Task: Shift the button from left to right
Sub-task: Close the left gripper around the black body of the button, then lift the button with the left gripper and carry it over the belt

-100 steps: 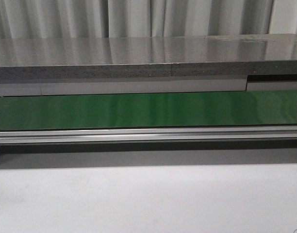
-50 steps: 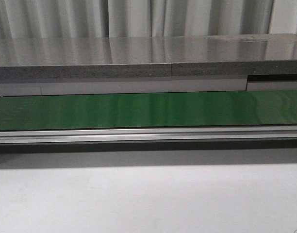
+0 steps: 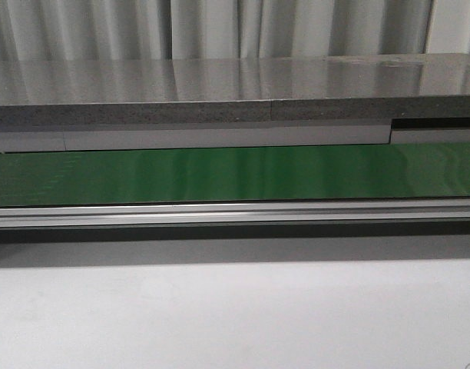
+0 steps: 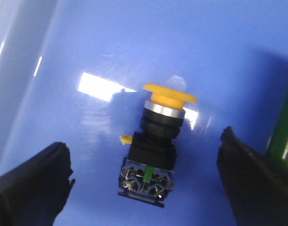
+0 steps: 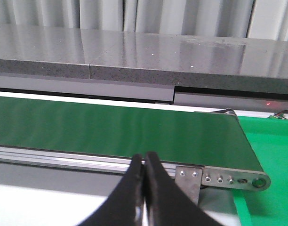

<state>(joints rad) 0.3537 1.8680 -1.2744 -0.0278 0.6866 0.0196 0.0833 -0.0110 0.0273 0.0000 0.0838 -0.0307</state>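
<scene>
In the left wrist view the button (image 4: 156, 146) lies on its side on a blue surface (image 4: 111, 42), its yellow cap away from the fingers and its terminal end with a green mark toward them. My left gripper (image 4: 144, 181) is open, one black finger (image 4: 33, 181) on each side of the button's body, not touching it. My right gripper (image 5: 144, 162) is shut and empty, its tips in front of the green conveyor belt (image 5: 111, 127). Neither gripper nor the button shows in the front view.
The green belt (image 3: 235, 173) with its aluminium rail (image 3: 235, 214) crosses the front view, a grey stone ledge (image 3: 235, 92) behind it and a white table (image 3: 235, 315) in front. The belt's end roller bracket (image 5: 228, 179) and a green mat (image 5: 271, 146) lie at the right.
</scene>
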